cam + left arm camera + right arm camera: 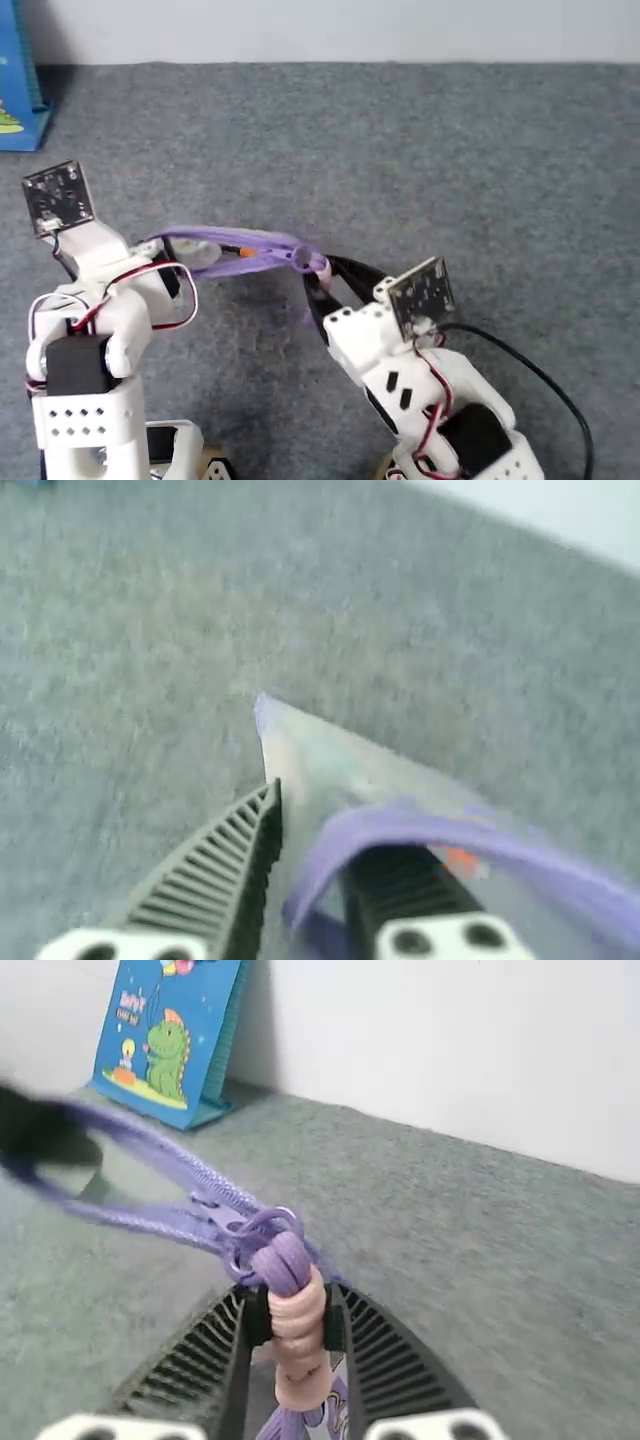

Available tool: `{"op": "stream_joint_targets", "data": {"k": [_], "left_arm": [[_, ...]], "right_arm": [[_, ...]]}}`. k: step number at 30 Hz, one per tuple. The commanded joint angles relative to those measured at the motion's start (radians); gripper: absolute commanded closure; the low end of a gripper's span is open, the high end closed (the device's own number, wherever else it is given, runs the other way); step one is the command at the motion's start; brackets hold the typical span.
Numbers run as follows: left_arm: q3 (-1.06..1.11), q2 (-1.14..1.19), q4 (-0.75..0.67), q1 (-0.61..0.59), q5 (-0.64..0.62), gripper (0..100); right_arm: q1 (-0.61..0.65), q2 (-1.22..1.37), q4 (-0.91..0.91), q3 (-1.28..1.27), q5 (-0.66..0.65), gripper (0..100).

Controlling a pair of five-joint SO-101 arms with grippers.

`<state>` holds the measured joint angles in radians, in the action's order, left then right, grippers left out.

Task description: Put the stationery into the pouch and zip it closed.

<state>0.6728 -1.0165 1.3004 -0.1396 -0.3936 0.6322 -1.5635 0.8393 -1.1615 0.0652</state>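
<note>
The purple pouch (240,246) was held above the grey carpet (450,150), its left end pinched by the left gripper (320,830) and its pink zipper pull (297,1345) clamped in the right gripper (295,1310).

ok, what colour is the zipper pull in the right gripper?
The zipper pull is pale pink, with some dark markings; clearest in the right wrist view.

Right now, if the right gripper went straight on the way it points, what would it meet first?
The pouch: the right gripper is shut on the pull, and the pouch's zipper end lies just ahead of its tips. Past that, probably the carpet, though depth is unclear.
</note>
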Motion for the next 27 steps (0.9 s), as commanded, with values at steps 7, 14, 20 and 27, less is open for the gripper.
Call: {"op": "stream_joint_targets", "data": {"k": [7,14,20,27], "left_arm": [[0.015,0.005,-0.299,0.265,0.135,84],[0.148,0.005,-0.519,0.512,0.256,83],[0.225,0.005,-0.609,0.675,0.298,83],[0.168,-0.081,-0.537,0.687,0.29,83]], "right_arm": [[0.186,-0.174,0.255,0.012,-0.038,99.1],[0.219,-0.254,0.372,0.012,-0.037,99.1],[0.216,-0.252,0.395,0.012,-0.035,99.1],[0.213,-0.252,0.394,0.012,-0.035,99.1]]}}
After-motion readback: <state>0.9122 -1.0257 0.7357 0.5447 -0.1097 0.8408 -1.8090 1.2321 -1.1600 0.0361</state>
